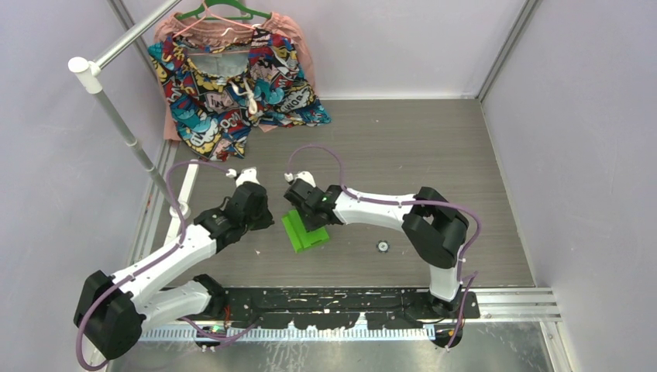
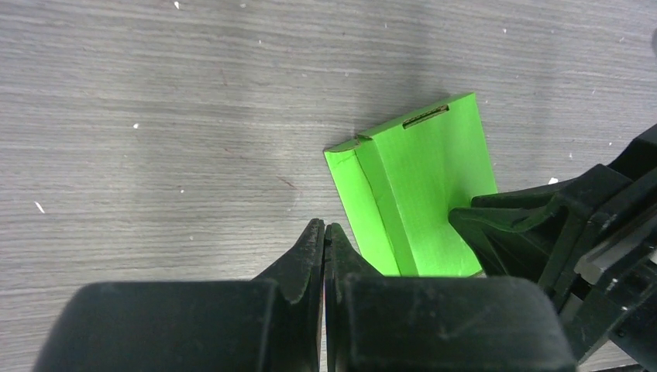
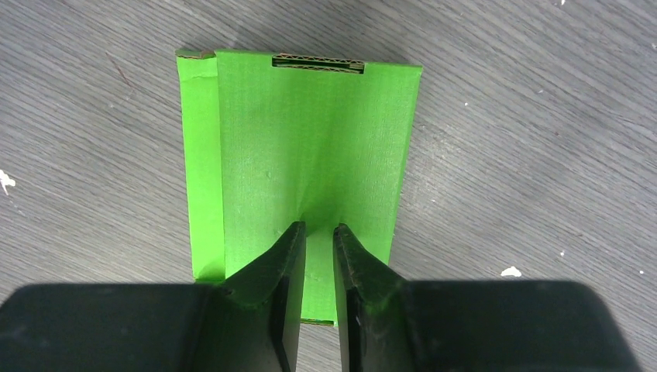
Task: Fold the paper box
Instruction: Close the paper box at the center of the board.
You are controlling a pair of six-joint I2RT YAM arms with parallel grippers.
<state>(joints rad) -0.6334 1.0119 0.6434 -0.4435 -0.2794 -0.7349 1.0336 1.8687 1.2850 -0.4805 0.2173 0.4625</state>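
Two arms meet over the paper box (image 3: 310, 147), which lies flat in the near half of the worktop (image 1: 434, 147), somewhat left of its middle. The right gripper (image 3: 318, 232) stands over the box's middle. Its jaws are narrowly apart, their tips rest on the broad top panel, and no card is seen clamped between them. Faint creases in the card run out from the tips. The left gripper (image 2: 324, 232) hovers just beside the box's left edge with its jaws closed on nothing, and no contact with the box shows.

Likely faults:
- **Denting:** the card looks thin, so further downward pressure from the right tips could dent or buckle the panel instead of seating a fold.
- **Sliding:** nothing braces the box on its left, so a sideways push could send it skidding across the worktop.
- **Springing back:** the narrow side strip along the left edge appears unlatched and may spring up once released.

Containers: the box is the only one. Its inside is hidden, and nothing is seen in it. A slot (image 3: 318, 63) at its far edge shows only raw card edge.

A patterned garment (image 1: 232, 85) hangs at the far left corner. A small round object (image 1: 382, 246) lies to the right of the box, well apart from it.
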